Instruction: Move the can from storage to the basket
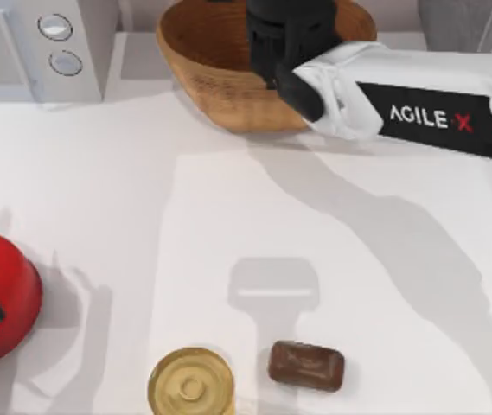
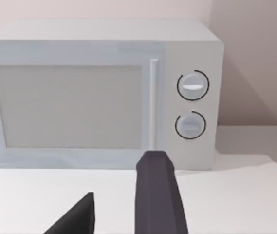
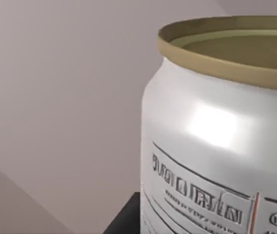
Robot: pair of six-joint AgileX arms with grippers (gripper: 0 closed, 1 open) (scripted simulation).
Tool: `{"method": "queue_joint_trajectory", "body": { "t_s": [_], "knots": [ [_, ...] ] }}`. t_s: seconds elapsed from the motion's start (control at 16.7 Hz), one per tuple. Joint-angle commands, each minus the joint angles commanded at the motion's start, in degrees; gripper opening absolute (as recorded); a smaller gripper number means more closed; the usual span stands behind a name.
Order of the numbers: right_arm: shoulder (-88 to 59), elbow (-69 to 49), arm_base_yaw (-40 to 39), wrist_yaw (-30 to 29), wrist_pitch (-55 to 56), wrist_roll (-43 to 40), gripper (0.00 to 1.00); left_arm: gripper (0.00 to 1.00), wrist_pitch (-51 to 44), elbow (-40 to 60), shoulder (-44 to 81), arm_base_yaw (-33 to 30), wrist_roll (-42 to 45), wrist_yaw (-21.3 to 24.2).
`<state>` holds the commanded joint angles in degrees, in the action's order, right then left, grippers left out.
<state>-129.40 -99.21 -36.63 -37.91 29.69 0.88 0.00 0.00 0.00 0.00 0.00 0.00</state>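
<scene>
The can [image 3: 216, 136] looms close in the right wrist view, silver with a gold rim, dark print and a thin red mark. A dark finger [image 3: 123, 217] lies against its lower side. My right gripper [image 1: 285, 41] hangs over the tan wooden basket [image 1: 215, 95] at the back of the table, shut on the can, which the arm's black wrist hides from above. My left gripper [image 2: 116, 214] stands open with nothing between its fingers, parked at the table's left edge and facing the microwave.
A white microwave [image 1: 47, 43] with two dials stands at the back left, door closed [image 2: 70, 107]. A red round object [image 1: 8, 311] sits under the left arm. A gold round-lidded tin [image 1: 191, 385] and a brown block [image 1: 306, 365] lie near the front edge.
</scene>
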Motion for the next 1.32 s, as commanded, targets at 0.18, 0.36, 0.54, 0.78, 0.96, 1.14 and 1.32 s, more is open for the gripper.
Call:
{"method": "queue_joint_trajectory", "body": {
  "t_s": [0.18,0.36,0.54,0.78,0.96,1.14,1.32],
  "knots": [
    [-0.18,0.53,0.26,0.18,-0.15,0.13,0.0,1.0,0.0,0.0,0.0,0.0,0.0,0.0],
    [-1.78,-1.59,0.62,0.54,-0.41,0.07,0.0,1.0,0.0,0.0,0.0,0.0,0.0,0.0],
    [-3.68,-4.39,1.08,1.03,-0.81,-0.01,0.0,1.0,0.0,0.0,0.0,0.0,0.0,0.0],
    [-4.98,-6.2,1.52,1.46,-1.15,-0.08,0.0,1.0,0.0,0.0,0.0,0.0,0.0,0.0],
    [-4.98,-6.2,1.52,1.46,-1.15,-0.08,0.15,1.0,0.0,0.0,0.0,0.0,0.0,0.0],
    [-4.98,-6.2,1.52,1.46,-1.15,-0.08,0.38,1.0,0.0,0.0,0.0,0.0,0.0,0.0],
    [-4.98,-6.2,1.52,1.46,-1.15,-0.08,0.6,1.0,0.0,0.0,0.0,0.0,0.0,0.0]
  ]
}}
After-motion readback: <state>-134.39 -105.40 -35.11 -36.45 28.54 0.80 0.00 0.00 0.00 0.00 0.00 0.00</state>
